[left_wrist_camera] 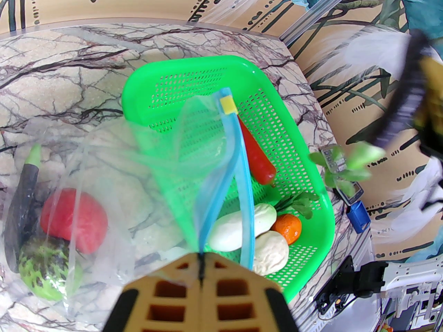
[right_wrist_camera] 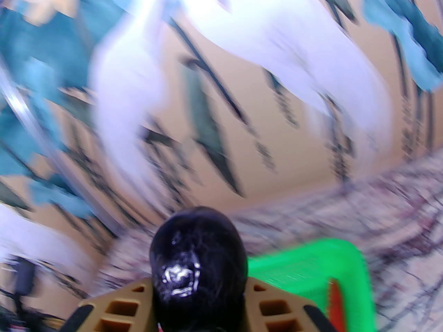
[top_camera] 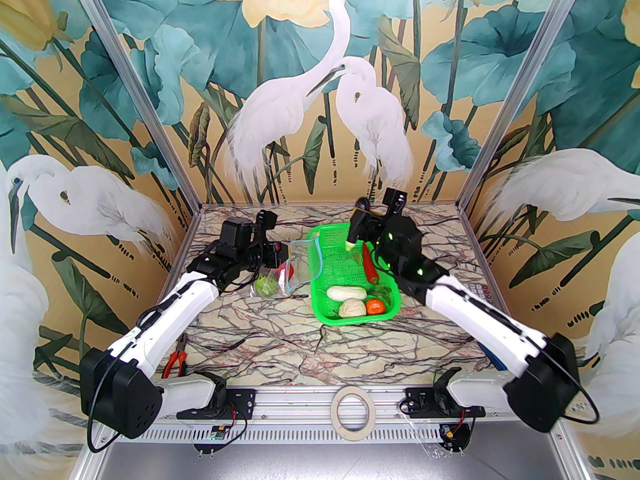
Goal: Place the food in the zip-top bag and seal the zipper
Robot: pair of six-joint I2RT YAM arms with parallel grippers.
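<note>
Two arms, both holding

Top view: left jaws pinch the zip-top bag (top_camera: 300, 263), left of the green basket (top_camera: 314, 288). Left wrist: they are closed on the blue zipper (left_wrist_camera: 209, 209). Right wrist: right jaws grip a dark eggplant (right_wrist_camera: 197, 244).

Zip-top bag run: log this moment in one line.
left hand: shut on zipper | right hand: holding dark eggplant above basket | zip-top bag: mouth open

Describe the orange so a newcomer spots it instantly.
Find the green mesh basket at mid-table. Go to its near right corner, beside the pale cabbage. The orange is the only small, round, bright-orange piece there.
</note>
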